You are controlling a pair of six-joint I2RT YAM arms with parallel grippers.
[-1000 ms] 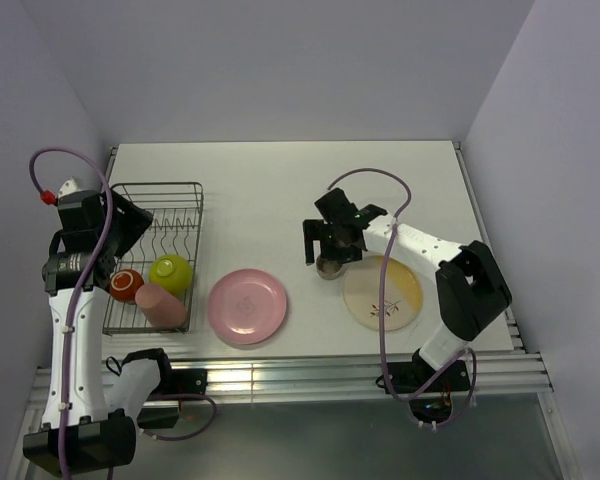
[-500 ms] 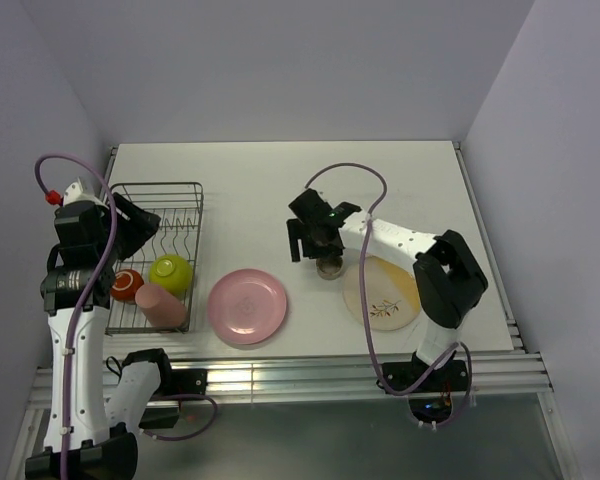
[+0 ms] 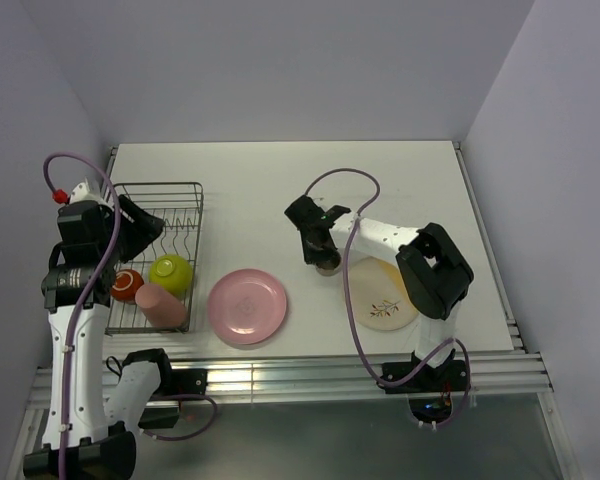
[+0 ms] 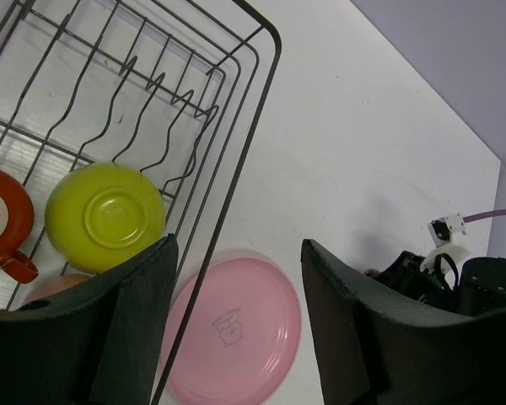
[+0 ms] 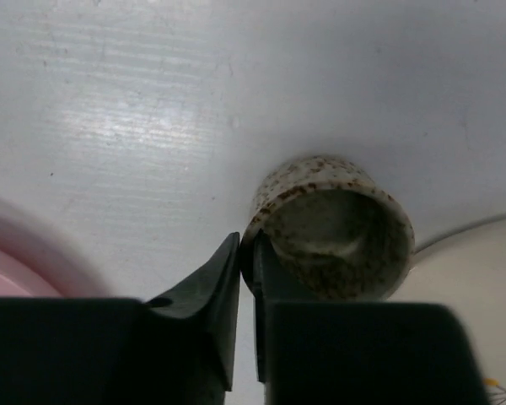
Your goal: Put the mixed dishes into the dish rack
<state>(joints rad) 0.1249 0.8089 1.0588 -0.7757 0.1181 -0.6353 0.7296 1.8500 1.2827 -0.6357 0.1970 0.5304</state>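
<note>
In the right wrist view my right gripper is shut on the left wall of the small grey-tan cup, one finger inside the rim and one outside. From above, that cup stands on the table beside the cream-and-orange plate. The pink plate lies to the right of the dish rack. Inside the rack's near end sit the lime-green bowl, the dark red-orange mug and the salmon-pink cup. My left gripper hangs open above the rack's right rim, holding nothing.
The rack's far half holds only upright prongs. The cream plate's edge lies just right of the grey-tan cup, and the pink plate's edge shows at the left. Side walls close in the table on both sides.
My right gripper has turned and shifted left onto the grey-tan cup, and its jaws have gone from wide open to shut on the cup's wall. The left arm has barely moved.
</note>
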